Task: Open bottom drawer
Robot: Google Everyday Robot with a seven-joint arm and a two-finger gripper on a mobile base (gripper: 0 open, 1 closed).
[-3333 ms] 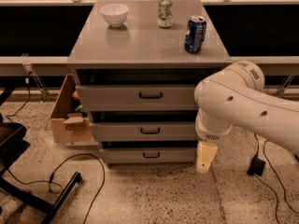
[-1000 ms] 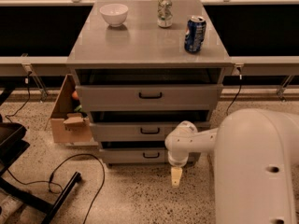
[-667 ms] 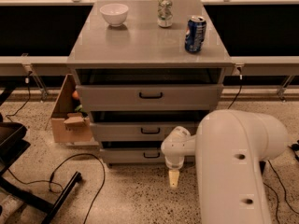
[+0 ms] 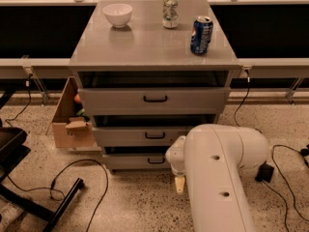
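Observation:
The bottom drawer (image 4: 130,162) is the lowest, shallowest grey front of the grey cabinet (image 4: 154,52), with a small black bar handle (image 4: 155,161). No tray shows; its front lies about level with the two drawer fronts above. My gripper (image 4: 179,183) hangs on the end of the white arm (image 4: 217,178), just right of and a little below the handle, close in front of the drawer's right end and near the floor. The arm covers the drawer's right end.
On the cabinet top stand a white bowl (image 4: 117,13), a silver can (image 4: 169,5) and a blue soda can (image 4: 201,35). A cardboard box (image 4: 70,122) sits left of the cabinet. Cables (image 4: 72,175) and a black chair base (image 4: 29,202) lie on the floor at left.
The gripper has moved left and down from the cabinet's right side to in front of the bottom drawer. In the last second it has hardly moved, while the arm's body has swung to the left.

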